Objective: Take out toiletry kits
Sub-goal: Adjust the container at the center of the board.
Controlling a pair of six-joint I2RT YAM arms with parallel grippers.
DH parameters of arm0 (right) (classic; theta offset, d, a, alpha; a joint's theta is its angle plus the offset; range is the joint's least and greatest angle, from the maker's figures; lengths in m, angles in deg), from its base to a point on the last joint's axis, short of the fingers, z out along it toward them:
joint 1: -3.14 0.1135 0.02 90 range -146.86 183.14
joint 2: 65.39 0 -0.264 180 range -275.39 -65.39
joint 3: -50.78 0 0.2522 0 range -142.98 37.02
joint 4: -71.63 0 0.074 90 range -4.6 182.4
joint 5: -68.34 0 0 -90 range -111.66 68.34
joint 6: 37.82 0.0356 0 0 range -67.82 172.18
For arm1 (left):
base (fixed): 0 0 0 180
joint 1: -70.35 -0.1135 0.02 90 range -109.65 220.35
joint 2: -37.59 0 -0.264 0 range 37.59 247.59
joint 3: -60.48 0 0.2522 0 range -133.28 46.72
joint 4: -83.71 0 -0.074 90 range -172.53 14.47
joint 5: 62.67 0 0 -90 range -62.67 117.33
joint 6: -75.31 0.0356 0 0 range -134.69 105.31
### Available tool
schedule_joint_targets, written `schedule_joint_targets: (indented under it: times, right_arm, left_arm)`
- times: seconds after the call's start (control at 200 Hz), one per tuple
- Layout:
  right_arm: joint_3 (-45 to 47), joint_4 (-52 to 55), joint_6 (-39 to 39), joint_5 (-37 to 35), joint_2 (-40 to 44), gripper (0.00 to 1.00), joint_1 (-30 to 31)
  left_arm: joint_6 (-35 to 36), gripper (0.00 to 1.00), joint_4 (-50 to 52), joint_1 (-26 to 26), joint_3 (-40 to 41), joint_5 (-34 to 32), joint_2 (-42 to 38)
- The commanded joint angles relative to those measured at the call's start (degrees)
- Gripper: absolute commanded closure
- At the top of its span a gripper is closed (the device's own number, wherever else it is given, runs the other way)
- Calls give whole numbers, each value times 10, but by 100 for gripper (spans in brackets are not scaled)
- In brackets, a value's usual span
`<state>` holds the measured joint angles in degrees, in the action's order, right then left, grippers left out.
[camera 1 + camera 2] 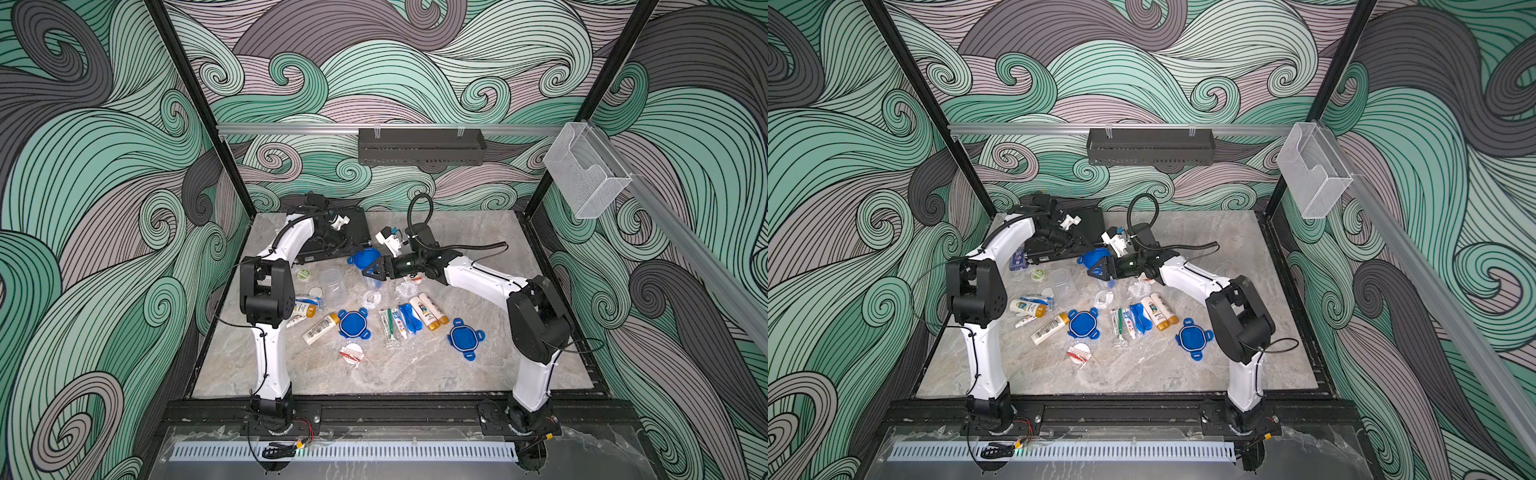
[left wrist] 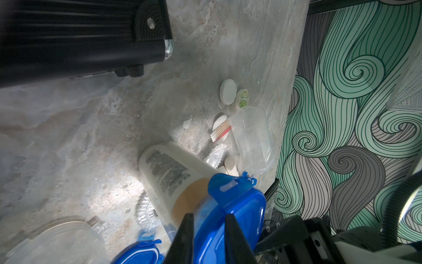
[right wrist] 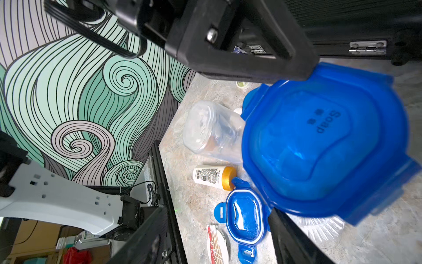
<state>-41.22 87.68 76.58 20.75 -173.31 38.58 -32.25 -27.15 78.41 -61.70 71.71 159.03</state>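
Note:
Toiletry kit pieces lie loose on the marble table (image 1: 415,374): white bottles with gold caps (image 1: 428,312) (image 1: 320,328), a wrapped green toothbrush (image 1: 390,322), a blue pouch (image 1: 409,318) and a round white packet of swabs (image 1: 352,353). My left gripper (image 2: 209,219) is shut on the edge of a blue lid marked "Soap" (image 3: 319,141), held above the table near the black ribbed case (image 1: 332,237). My right gripper (image 3: 217,208) (image 1: 368,272) stands open just beside that lid, with nothing between its fingers.
Two more blue lids (image 1: 353,324) (image 1: 465,337) lie flat on the table. A clear tub (image 1: 333,286) lies on its side by a green round tin (image 1: 303,274). Crinkled clear wrappers (image 1: 371,298) sit mid-table. The two arms nearly meet at the back centre.

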Motion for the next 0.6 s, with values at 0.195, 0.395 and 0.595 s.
schedule_joint_targets:
  times: [0.195, 0.395, 0.595]
  right_arm:
    - [68, -58, 5, 6, 49, 27, -42]
    - [102, -92, 30, 28, 62, 27, -70]
    - [181, -219, 34, 13, 83, 25, -59]
  left_arm:
    - [14, 73, 32, 5, -24, 29, 7]
    - [16, 61, 59, 2, -77, -10, -1]
    - [-37, 78, -32, -8, -28, 43, -83]
